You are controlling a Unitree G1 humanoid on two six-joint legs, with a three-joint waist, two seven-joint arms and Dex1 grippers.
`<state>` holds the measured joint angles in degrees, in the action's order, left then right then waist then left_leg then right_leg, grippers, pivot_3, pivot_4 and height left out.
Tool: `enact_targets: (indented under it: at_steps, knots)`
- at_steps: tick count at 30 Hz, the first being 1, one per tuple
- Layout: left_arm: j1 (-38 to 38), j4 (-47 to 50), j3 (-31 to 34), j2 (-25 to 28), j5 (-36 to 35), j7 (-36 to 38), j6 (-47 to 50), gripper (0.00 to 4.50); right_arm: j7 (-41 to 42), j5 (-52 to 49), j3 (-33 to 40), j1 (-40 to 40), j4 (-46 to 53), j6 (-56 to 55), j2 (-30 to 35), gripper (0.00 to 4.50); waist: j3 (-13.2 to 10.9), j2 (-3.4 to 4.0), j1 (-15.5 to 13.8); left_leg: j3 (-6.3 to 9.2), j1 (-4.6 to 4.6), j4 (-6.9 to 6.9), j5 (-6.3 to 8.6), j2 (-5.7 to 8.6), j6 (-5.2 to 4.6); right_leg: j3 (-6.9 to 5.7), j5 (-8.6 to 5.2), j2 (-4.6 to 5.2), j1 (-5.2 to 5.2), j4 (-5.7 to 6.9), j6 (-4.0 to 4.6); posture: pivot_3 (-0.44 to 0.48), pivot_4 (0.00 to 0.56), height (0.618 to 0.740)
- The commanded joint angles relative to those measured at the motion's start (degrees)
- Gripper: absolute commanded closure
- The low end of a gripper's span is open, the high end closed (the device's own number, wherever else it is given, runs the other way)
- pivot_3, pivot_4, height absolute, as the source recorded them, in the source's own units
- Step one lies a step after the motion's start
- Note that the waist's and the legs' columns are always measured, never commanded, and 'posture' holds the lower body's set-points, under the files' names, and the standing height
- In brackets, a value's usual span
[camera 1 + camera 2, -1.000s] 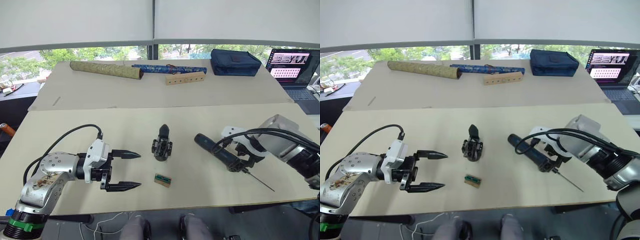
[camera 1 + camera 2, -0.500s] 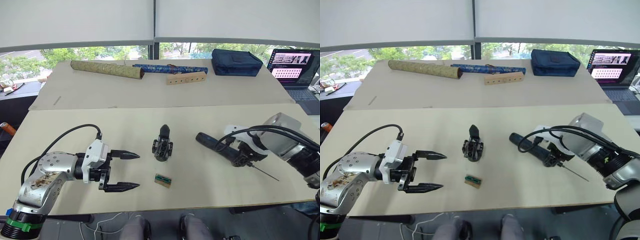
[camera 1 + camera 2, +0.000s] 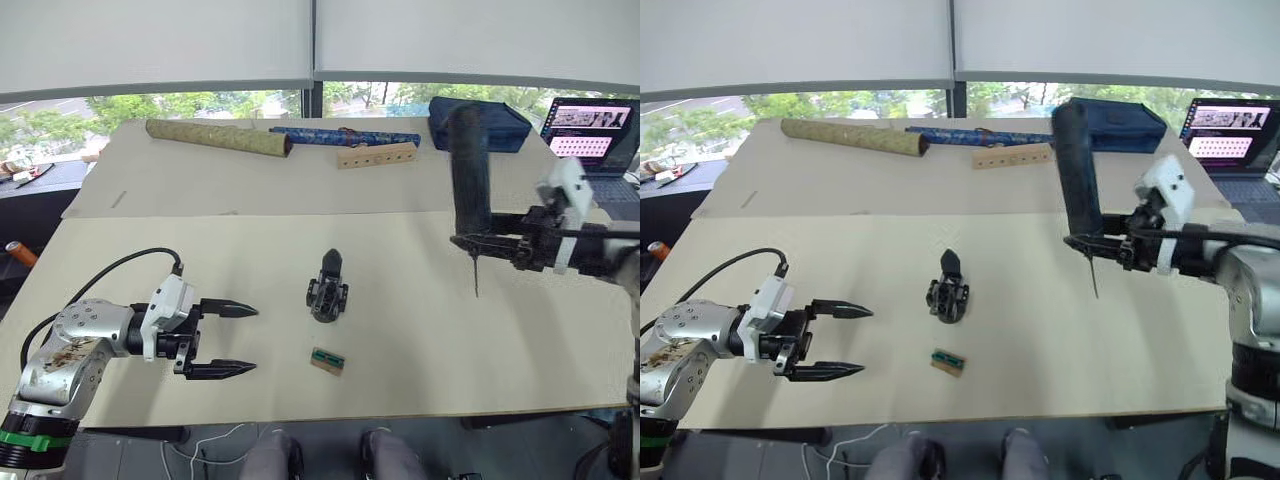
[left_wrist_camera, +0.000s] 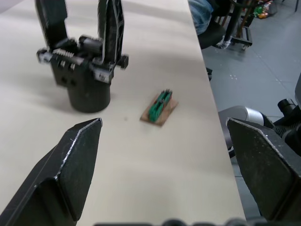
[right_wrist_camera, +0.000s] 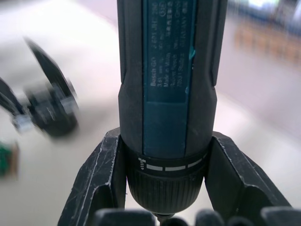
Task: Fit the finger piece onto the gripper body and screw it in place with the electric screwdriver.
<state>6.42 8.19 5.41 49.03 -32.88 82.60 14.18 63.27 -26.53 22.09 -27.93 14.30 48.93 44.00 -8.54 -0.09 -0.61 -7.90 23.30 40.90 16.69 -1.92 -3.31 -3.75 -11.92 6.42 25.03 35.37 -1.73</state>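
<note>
Beige table (image 3: 150,240), right hand (image 3: 492,243) clamping upright black electric screwdriver (image 3: 468,170), left hand (image 3: 228,340) wide open, empty

Bright, even daylight from the windows (image 3: 250,100) behind the far table (image 3: 300,180), softened by drawn blinds (image 3: 150,40). Pale tabletop (image 3: 400,350) evenly lit, no harsh glare; only faint, short shadows under the gripper body (image 3: 327,288) and the small green-and-tan block (image 3: 327,360). Mild barrel curve along the edges of the head views. Sharp between the left gripper (image 4: 164,155) fingertips, slightly soft on the near fingers (image 4: 70,169). Crisp on the electric screwdriver (image 5: 167,94) label clamped between the right gripper (image 5: 162,183) fingers; heavily blurred and smeared beyond them.
</note>
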Motion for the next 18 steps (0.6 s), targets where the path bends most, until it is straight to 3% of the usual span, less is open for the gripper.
enact_targets:
  at_steps: [1,7,12,18]
  knots:
    - [1.8,-1.5,-0.4,-0.2,0.6,1.3,-1.6,0.00,-3.0,-10.8,7.9,1.1,9.5,-5.3,-6.2,2.60,0.0,0.00,0.0,0.00,0.00,0.01,0.00,0.00,0.00,0.01,0.00,0.00,0.00,0.01,0.00,0.000,0.150,0.740]
    - [3.0,-3.4,-2.8,-1.9,3.1,1.2,-3.7,0.00,-9.6,-11.3,1.6,10.3,21.8,-15.9,-17.0,2.60,0.0,-0.04,0.0,0.03,-0.08,0.01,-0.01,0.04,0.01,0.05,0.00,-0.01,-0.03,0.42,0.01,0.000,0.150,0.740]
    - [2.9,-4.6,-5.5,-4.1,6.9,0.1,-8.0,0.00,-5.7,-12.3,-5.9,15.0,23.2,-22.9,-19.4,2.60,0.0,-0.04,0.2,0.02,-0.10,0.05,-0.01,0.08,0.01,0.10,-0.01,-0.02,-0.03,0.44,0.01,0.000,0.150,0.740]
    - [2.2,-9.9,-9.7,-8.7,11.9,-1.1,-14.3,0.00,-2.5,-10.5,-13.7,12.5,19.8,-31.1,-20.2,2.60,0.0,-0.04,0.2,0.06,-0.19,0.06,-0.02,0.07,0.02,0.12,-0.02,-0.03,-0.02,0.40,0.04,0.000,0.150,0.740]
